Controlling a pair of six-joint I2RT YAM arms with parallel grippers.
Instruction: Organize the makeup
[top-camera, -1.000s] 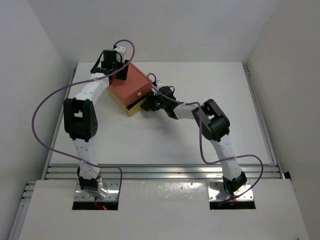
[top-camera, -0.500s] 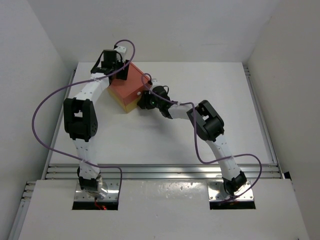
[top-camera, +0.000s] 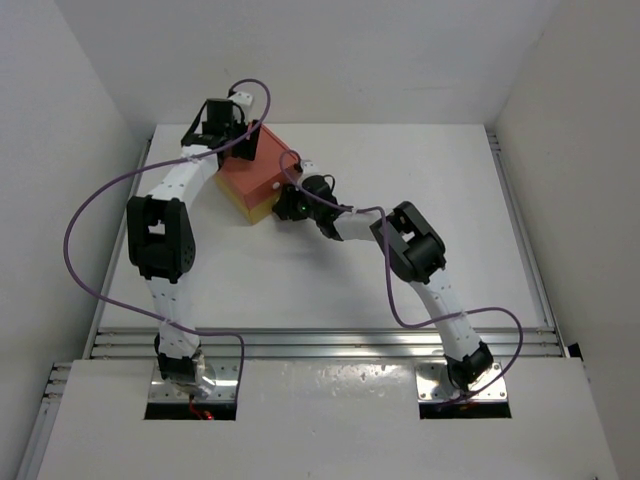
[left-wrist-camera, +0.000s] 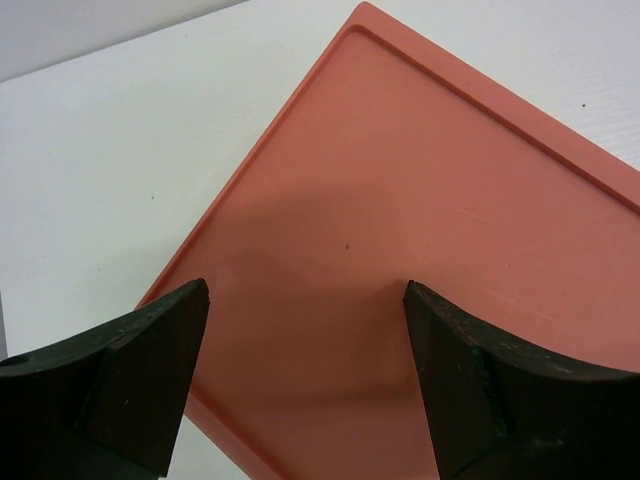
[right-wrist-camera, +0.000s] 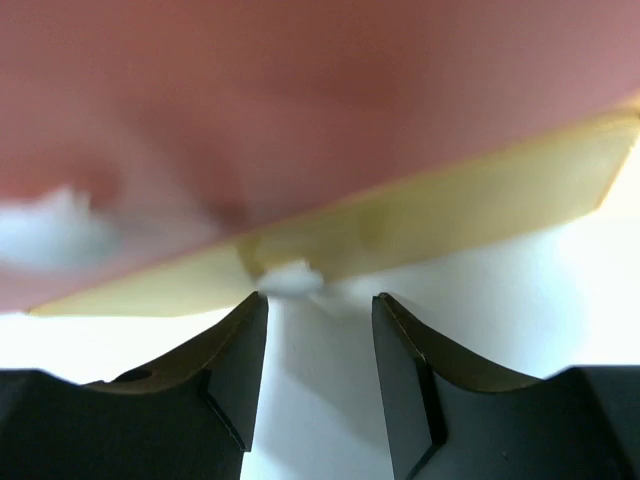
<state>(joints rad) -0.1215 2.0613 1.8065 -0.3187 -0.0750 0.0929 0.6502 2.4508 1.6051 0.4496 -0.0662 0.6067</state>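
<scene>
gaping left end effector (left-wrist-camera: 305, 300) and seemingly parted right end effector (right-wrist-camera: 321, 300) meet drawer box (top-camera: 255, 180) on white table (top-camera: 300, 285).

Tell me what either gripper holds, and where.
Nothing. The left gripper hangs open over the drawer box; the right gripper is open at its yellow drawer front, white knob just ahead, ungripped.

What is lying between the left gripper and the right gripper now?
The coral-red and yellow drawer box, with the left gripper over its far part and the right gripper at its front. The top external view shows this.
</scene>
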